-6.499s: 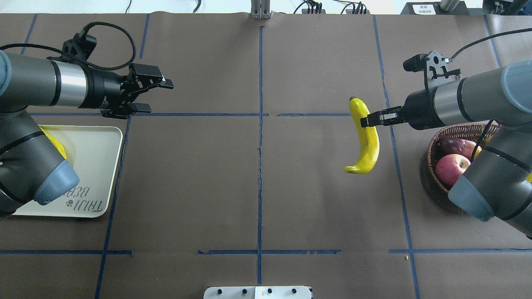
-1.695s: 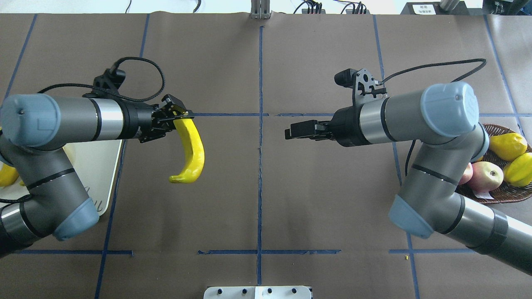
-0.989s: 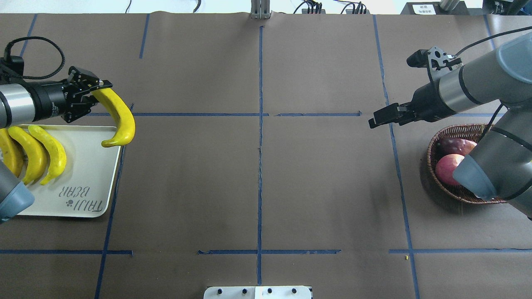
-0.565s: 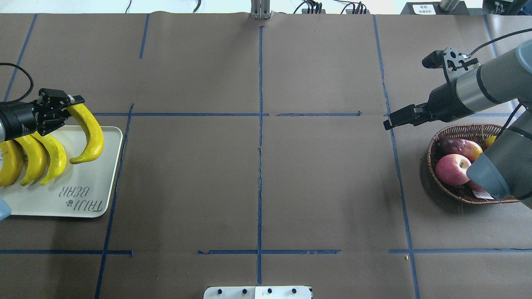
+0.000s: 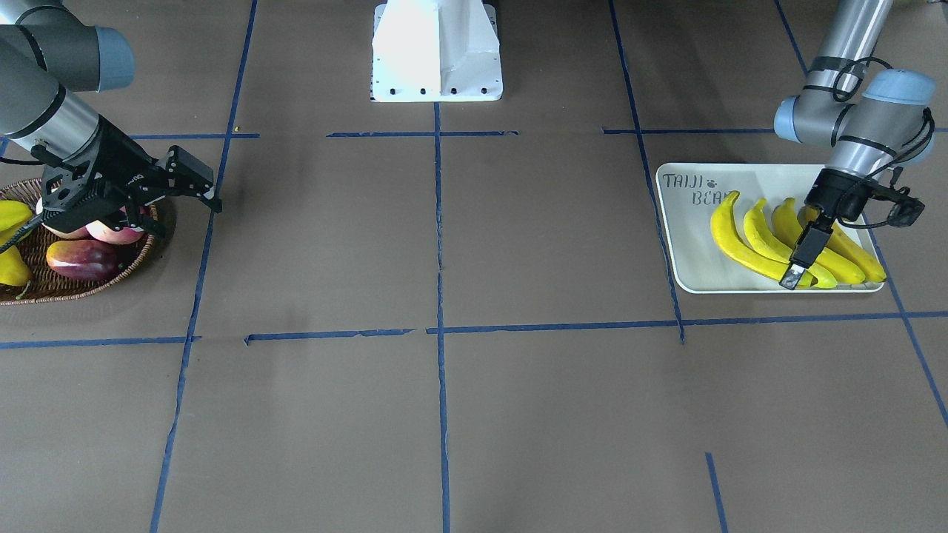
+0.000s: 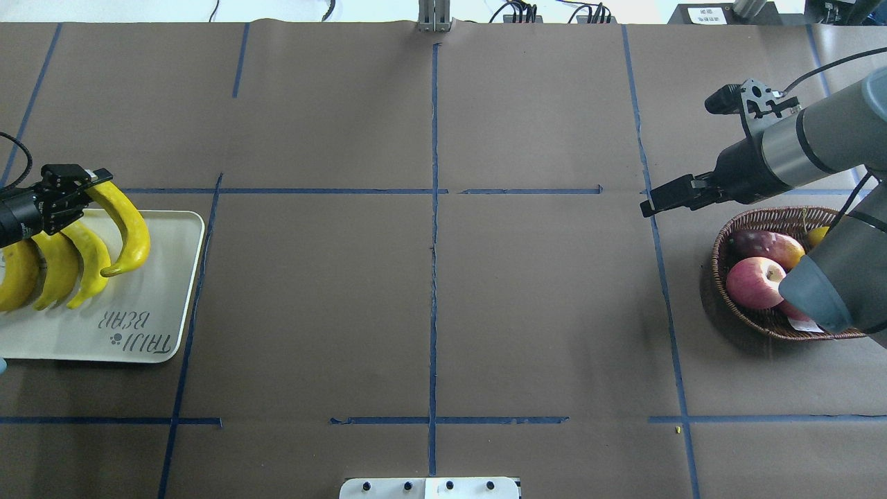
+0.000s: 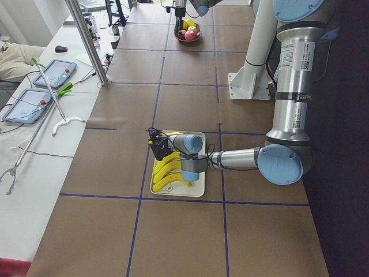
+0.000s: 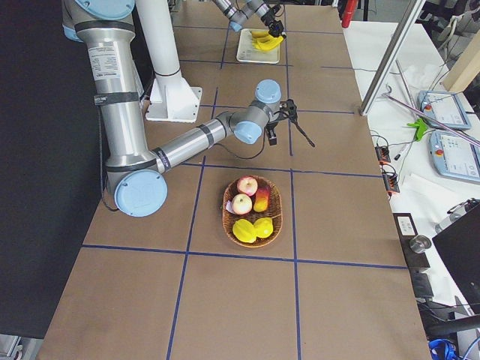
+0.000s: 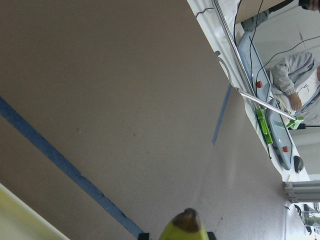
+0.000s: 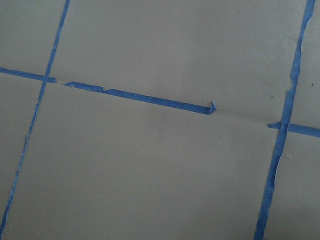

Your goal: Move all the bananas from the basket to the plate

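Observation:
My left gripper (image 6: 93, 184) is shut on the far end of a yellow banana (image 6: 132, 232) and holds it over the off-white TAIJI BEAR plate (image 6: 159, 312). Three more bananas (image 6: 59, 267) lie side by side on the plate, next to the held one. In the front view the held banana (image 5: 729, 238) is the row's leftmost, with the left gripper (image 5: 798, 268) at its near end. Its dark tip (image 9: 186, 220) shows in the left wrist view. My right gripper (image 6: 651, 206) is open and empty, in the air beside the wicker basket (image 6: 721, 242). No banana shows in the basket (image 8: 227, 225).
The basket holds two apples (image 8: 244, 193), a dark red fruit (image 5: 78, 259) and yellow-green ridged fruits (image 8: 251, 229). The white robot base (image 5: 437, 52) stands at the table's middle edge. A side table with tablets (image 7: 55, 72) runs along the far side.
The banana passed from my right gripper to my left, which carried it left to the plate and now closer to the three bananas. The right arm drew back to the basket and now rests.

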`<control>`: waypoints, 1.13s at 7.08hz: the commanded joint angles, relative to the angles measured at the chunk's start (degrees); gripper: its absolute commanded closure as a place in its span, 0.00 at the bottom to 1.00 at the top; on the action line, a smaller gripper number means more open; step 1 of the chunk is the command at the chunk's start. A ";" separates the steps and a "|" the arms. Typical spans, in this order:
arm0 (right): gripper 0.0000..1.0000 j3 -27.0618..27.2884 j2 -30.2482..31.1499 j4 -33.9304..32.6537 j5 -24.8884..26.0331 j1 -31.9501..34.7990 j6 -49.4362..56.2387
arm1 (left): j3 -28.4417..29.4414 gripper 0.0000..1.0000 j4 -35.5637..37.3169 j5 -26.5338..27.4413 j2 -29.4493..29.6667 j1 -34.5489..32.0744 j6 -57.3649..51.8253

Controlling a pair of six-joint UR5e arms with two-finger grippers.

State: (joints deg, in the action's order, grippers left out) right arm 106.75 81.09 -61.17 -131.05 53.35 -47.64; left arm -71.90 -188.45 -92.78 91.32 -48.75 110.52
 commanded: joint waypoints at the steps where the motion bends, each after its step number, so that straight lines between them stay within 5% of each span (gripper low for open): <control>1: 0.01 0.21 -0.06 0.00 0.00 0.00 0.00 | 0.36 0.70 -0.96 0.41 0.00 1.54 -0.30; 4: 0.01 0.30 -0.06 0.00 0.00 -0.09 -0.09 | 0.10 0.59 -1.13 0.41 -0.18 4.10 -0.30; 6: 0.01 0.12 -0.23 0.00 0.00 -0.17 -0.09 | -0.69 0.01 -1.22 -0.46 -0.88 3.67 -0.39; 8: 0.01 0.12 -0.23 0.00 0.00 -0.17 -0.09 | -3.93 0.00 -0.87 -10.35 -4.03 -0.43 -4.83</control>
State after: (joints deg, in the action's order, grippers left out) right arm 106.88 80.89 -61.17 -131.04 53.18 -47.72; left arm -74.04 -189.54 -97.92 88.87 -46.38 109.00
